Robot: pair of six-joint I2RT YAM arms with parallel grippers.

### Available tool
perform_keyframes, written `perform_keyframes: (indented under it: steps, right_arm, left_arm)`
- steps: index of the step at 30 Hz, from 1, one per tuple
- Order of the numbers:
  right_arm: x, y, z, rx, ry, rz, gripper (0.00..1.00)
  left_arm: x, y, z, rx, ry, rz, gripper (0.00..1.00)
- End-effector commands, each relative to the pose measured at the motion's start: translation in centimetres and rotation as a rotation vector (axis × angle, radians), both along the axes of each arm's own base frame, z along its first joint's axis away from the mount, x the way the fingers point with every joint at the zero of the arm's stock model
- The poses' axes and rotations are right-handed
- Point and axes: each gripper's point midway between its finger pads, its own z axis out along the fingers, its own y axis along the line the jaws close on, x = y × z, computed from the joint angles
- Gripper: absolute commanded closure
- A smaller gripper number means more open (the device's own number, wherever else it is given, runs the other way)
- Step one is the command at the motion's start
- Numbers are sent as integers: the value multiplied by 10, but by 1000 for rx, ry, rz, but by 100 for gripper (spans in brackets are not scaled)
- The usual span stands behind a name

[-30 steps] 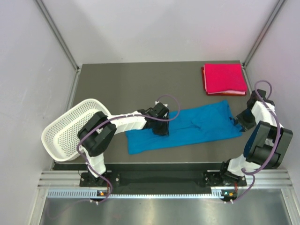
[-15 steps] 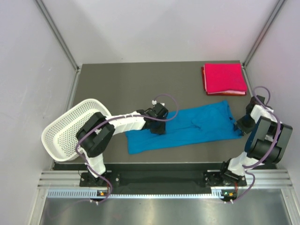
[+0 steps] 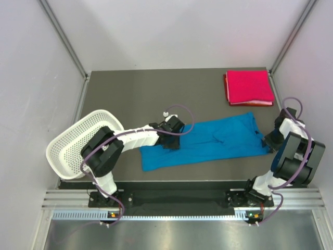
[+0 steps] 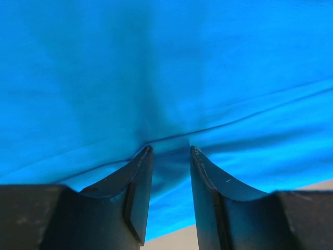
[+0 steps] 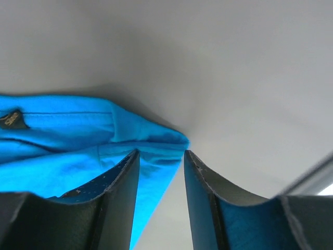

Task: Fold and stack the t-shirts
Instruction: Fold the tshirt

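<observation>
The bright blue t-shirt (image 3: 213,140) lies folded into a long band across the table's front middle. The pink-red t-shirt (image 3: 248,87) lies folded at the back right corner. My left gripper (image 3: 171,140) is down on the blue shirt near its left end. In the left wrist view the gripper (image 4: 170,151) has its jaws a little apart, tips on the blue cloth (image 4: 156,67) over a crease. My right gripper (image 3: 271,139) is at the shirt's right end. Its jaws (image 5: 161,153) stand a little apart around the blue corner (image 5: 156,140).
A white mesh basket (image 3: 73,146) lies tipped at the table's left edge, beside the left arm's base. The dark table (image 3: 145,94) is walled on three sides. Metal rails run along the near edge.
My left gripper has slid a little to the left along the blue shirt. My right gripper has shifted slightly nearer. The shirt's outline has not moved.
</observation>
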Motion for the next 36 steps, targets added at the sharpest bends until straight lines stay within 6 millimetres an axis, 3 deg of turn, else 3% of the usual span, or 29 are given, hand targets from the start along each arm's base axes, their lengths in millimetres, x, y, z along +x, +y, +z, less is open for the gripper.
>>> perform_keyframes:
  steps: [1,6,12,17,21,23,27,30,32,36]
  right_arm:
    - [6,-22,46,-105,-60,-12,59]
    - [24,-6,65,-36,-149,58,60]
    - [26,11,54,11,-142,100,65]
    - [20,19,20,59,-103,108,67]
    - [-4,0,-11,-1,24,74,73]
    - [-7,-5,-13,-23,33,81,73]
    - [-19,-12,6,-100,28,64,72]
    - [-15,-7,25,-97,-34,71,68]
    - [-5,-2,38,-74,-91,104,68]
    - [37,0,81,-93,-259,200,66]
  left_arm:
    - [-14,49,-3,187,30,32,59]
    - [-18,29,24,31,-8,-44,59]
    - [-28,38,31,49,-5,-89,63]
    - [-41,64,9,132,30,-54,65]
    - [-50,92,-15,185,61,44,66]
    - [-55,104,-24,219,90,77,67]
    - [-57,131,-32,317,101,161,66]
    - [-54,138,-20,332,87,175,66]
    - [-40,124,7,271,37,170,66]
    - [-14,102,62,190,-65,121,64]
